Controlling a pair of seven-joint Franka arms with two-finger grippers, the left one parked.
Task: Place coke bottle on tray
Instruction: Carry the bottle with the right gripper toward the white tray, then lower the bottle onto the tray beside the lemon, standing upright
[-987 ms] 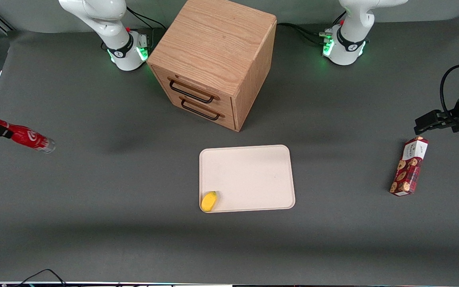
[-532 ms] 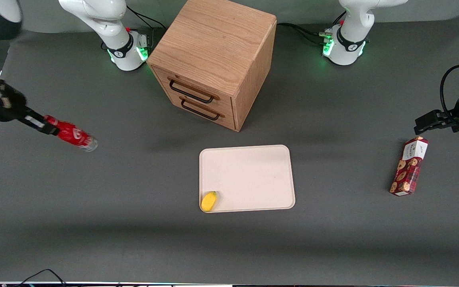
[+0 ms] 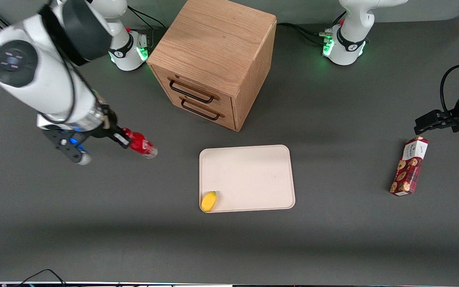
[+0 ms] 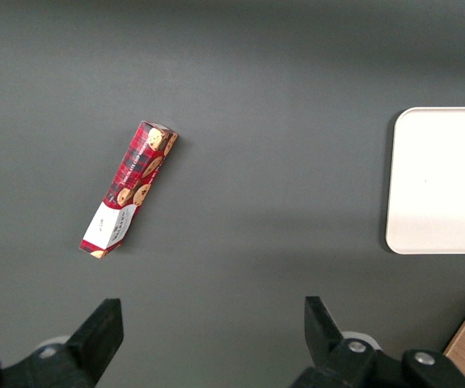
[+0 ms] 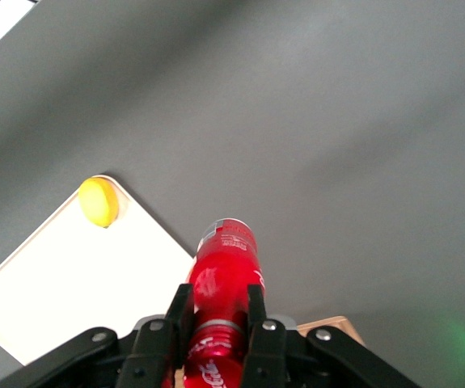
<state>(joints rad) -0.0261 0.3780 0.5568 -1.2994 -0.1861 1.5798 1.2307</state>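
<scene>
While jaws [image 3: 122, 138] clamp coke bottle [image 3: 142, 145], tray [image 3: 253, 171] holds lemon [image 3: 208, 201].

Front view: the coke bottle [image 3: 140, 145] is partly hidden; its cap end sits inside the hand [image 3: 121, 137], so only body & clear base show, lettering too blurred to read. Wrist view: neck of the bottle [image 5: 224, 283] is covered by the fingers [image 5: 179, 315], and the tray [image 5: 78, 275] is cut off by the frame edge & partly hidden by the bottle. Parked-arm view: the tray [image 4: 442, 182] is cut off by the frame edge. Print on the cookie box [image 3: 408, 166] too small to read.
</scene>
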